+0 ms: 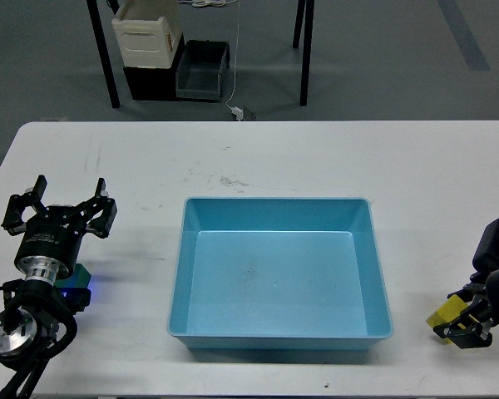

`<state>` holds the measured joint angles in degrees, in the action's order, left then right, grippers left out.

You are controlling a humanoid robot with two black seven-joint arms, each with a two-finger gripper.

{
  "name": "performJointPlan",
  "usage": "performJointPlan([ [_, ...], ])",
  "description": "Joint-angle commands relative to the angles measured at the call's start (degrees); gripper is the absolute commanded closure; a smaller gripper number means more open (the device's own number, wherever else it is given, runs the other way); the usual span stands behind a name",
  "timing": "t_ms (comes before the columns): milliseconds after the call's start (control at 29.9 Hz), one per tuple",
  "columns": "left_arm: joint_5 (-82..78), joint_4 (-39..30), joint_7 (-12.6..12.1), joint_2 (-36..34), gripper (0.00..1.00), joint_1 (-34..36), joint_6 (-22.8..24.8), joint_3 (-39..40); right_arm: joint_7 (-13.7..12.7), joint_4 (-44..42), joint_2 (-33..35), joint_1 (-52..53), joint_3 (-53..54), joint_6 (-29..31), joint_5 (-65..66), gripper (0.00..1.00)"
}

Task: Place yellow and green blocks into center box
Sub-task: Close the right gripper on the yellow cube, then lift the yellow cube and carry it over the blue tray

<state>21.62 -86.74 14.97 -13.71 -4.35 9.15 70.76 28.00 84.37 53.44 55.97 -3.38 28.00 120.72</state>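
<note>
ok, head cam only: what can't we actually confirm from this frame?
- Green block: mostly hidden behind the left arm's wrist; only a sliver shows, so whether it sits flat on the table can't be told.
- Yellow block: partly covered by the right end effector, so contact can't be judged.
- Right end effector: dark, near the frame edge; fingers can't be told apart.
- Left end effector: fingers spread, holding nothing.
- Blue tray: front inner wall out of sight below the rim.

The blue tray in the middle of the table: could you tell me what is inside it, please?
Nothing: the light-blue tray shows only its bare floor. The near wall's inner face is hidden from view.
</note>
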Motion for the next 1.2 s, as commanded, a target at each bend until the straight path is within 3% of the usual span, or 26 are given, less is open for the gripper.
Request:
performJointPlan([
  [0,0.0,0.1,0.0,0.0,0.00,0.0,0.0,0.5,0.0,-0.1,0.1,0.0,-0.1,0.0,0.1,0.57],
  [234,0.0,0.2,0.0,0.0,0.00,0.2,0.0,1.1,0.0,-0.3,0.3,0.1,0.7,0.0,0.3,0.85],
  [368,0.0,0.2,0.0,0.0,0.00,0.2,0.0,1.0,0.0,-1.4,0.4,0.8,4.3,0.0,0.3,0.92],
  [535,0.0,0.6,-0.1,0.0,0.00,0.2,0.0,1.0,0.0,-3.8,0.7,4.6,13.0,0.0,0.2,0.94],
  [770,0.0,0.6,-0.1,0.0,0.00,0.3,-0.2,1.0,0.0,-4.3,-0.9,19.9,13.5,0.0,0.0,0.97],
  [970,0.0,1.0,0.0,-0.1,0.00,1.4,-0.4,1.1,0.0,-3.8,-11.4,26.1,12.4,0.0,0.3,0.97],
  [1171,0.1,1.1,-0.3,-0.9,0.00,2.4,-1.2,3.2,0.0,-3.2,-22.7,29.2,3.2,0.0,0.0,0.97],
])
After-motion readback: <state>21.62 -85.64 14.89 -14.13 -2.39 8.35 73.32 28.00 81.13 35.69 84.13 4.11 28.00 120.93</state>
